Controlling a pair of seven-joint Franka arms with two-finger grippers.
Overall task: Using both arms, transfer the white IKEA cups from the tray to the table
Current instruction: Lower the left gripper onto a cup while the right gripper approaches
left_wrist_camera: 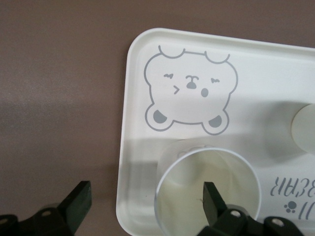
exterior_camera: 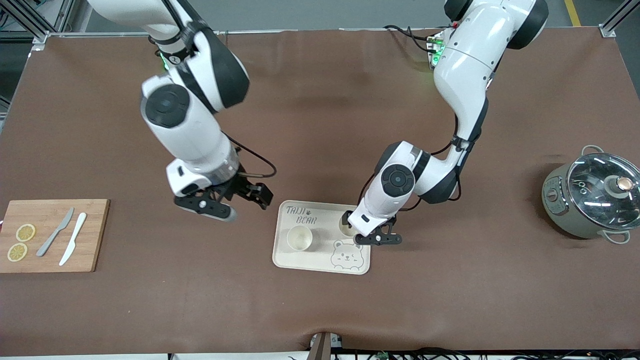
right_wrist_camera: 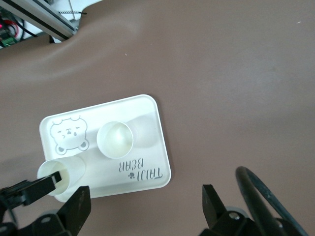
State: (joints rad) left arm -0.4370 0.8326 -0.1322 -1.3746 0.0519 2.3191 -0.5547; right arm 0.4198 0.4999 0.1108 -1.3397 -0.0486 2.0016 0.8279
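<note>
A cream tray [exterior_camera: 325, 267] with a bear print lies mid-table. One white cup [exterior_camera: 299, 237] stands upright on it; it also shows in the right wrist view [right_wrist_camera: 114, 139]. The second white cup [exterior_camera: 345, 227] stands on the tray's edge toward the left arm's end. My left gripper [exterior_camera: 356, 229] is low over it and open. In the left wrist view one finger [left_wrist_camera: 214, 201] is inside this cup [left_wrist_camera: 197, 177], the other [left_wrist_camera: 78, 201] is outside, off the tray [left_wrist_camera: 133, 123]. My right gripper [exterior_camera: 232, 202] hangs open and empty above the table beside the tray, toward the right arm's end.
A wooden cutting board [exterior_camera: 90, 220] with two lemon slices [exterior_camera: 25, 232], a grey knife [exterior_camera: 56, 232] and a white knife [exterior_camera: 73, 245] lies at the right arm's end. A grey-green lidded pot [exterior_camera: 595, 200] stands at the left arm's end.
</note>
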